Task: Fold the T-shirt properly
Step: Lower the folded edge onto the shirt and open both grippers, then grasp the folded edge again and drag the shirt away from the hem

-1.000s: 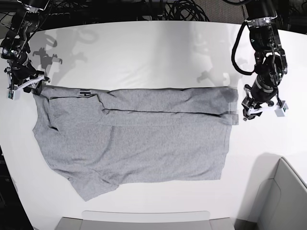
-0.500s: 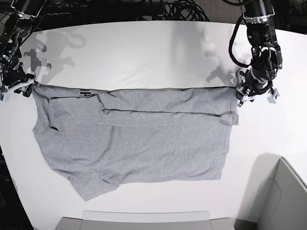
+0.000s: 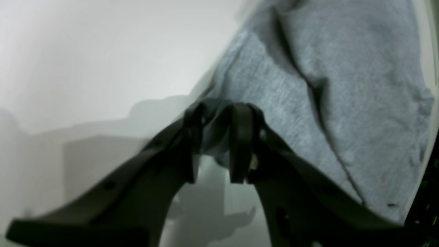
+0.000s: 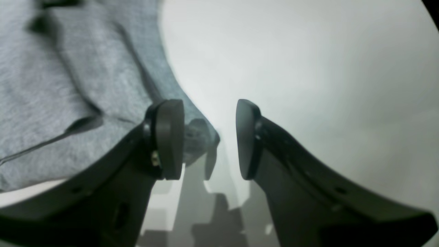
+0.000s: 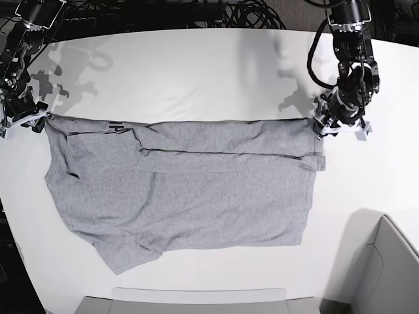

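Note:
The heather-grey T-shirt [image 5: 183, 190] lies spread on the white table [image 5: 196, 72], its far edge folded over, with a bit of black lettering showing at the far left. My left gripper [image 5: 321, 124] sits at the shirt's far right corner. In the left wrist view that gripper [image 3: 217, 118] is open, and the cloth's corner [image 3: 308, 68] reaches in between the fingers. My right gripper [image 5: 29, 120] is at the far left corner. In the right wrist view it [image 4: 208, 120] is partly open, the shirt's corner [image 4: 103, 79] lying against its left finger [image 4: 169, 137].
A grey bin [image 5: 386, 268] stands at the near right and a grey tray [image 5: 196, 301] at the table's front edge. Black cables [image 5: 249, 13] lie behind the table's far edge.
My left gripper has moved down and left, closer to the shirt's far right corner. The right gripper shifted slightly at the far left corner. The shirt has not moved.

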You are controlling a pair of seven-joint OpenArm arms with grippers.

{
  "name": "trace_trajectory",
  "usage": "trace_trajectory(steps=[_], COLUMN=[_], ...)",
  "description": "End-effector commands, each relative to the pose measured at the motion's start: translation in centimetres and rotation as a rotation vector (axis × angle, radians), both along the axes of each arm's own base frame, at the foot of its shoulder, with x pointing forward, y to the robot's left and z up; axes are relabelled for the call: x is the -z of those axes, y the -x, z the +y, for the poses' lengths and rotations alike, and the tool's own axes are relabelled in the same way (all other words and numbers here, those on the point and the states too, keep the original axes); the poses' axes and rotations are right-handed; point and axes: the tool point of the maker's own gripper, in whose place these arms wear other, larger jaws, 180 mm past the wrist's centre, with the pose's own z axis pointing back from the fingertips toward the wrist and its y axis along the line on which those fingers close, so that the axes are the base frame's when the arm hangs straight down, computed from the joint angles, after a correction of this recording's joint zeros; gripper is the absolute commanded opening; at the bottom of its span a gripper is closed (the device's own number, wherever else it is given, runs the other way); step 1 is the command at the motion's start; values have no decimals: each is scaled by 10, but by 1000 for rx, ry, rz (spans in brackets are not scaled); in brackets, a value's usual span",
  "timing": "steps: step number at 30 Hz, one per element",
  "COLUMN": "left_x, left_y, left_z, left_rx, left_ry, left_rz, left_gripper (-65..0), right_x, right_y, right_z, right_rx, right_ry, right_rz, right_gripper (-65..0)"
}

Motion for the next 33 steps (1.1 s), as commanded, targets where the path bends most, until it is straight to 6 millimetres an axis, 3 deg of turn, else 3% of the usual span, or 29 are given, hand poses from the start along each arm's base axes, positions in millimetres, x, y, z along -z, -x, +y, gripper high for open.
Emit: trace_trajectory(steps=[1,5,9,13,15,16,20,24,28,33], left_x=[-2,2,1,19,32,37,34,21,18,26], left_y=[-2,-1,-3,7,15,18,18,25,34,56], left_z=[-1,-10,-8,1,4,5,6,29,44,49], left_rx=[11,36,26,-9,-21,-24,-23,-84,-125,-138], left_ry=[-3,-1,-12,-10,-1,1,0,-14,-21,1], left_rz=[5,15,3,58,97,112,103,75,73,125], left_gripper=[-492,-492,-500,-638,-650,-650,-650,-650,-650,-650], right_x=[-17,-15,-8,4,7,10,20,26,21,14], right_y=[-10,-13,-19,-20,-19,-17,-5,11,27,37], right_z=[-10,-11,1,18,16,14,4,-1,-22,-8], right_rx=[-2,3,-48,-138,-127,-122,-107,-109,-65,-124], right_ry=[28,22,25,47,38,35,38,52,72,108], right_rz=[-46,-45,-17,46,52,62,104,142,152,154], right_gripper=[-398,-398,-407,-549,-637,-650,-650,-650,-650,-650])
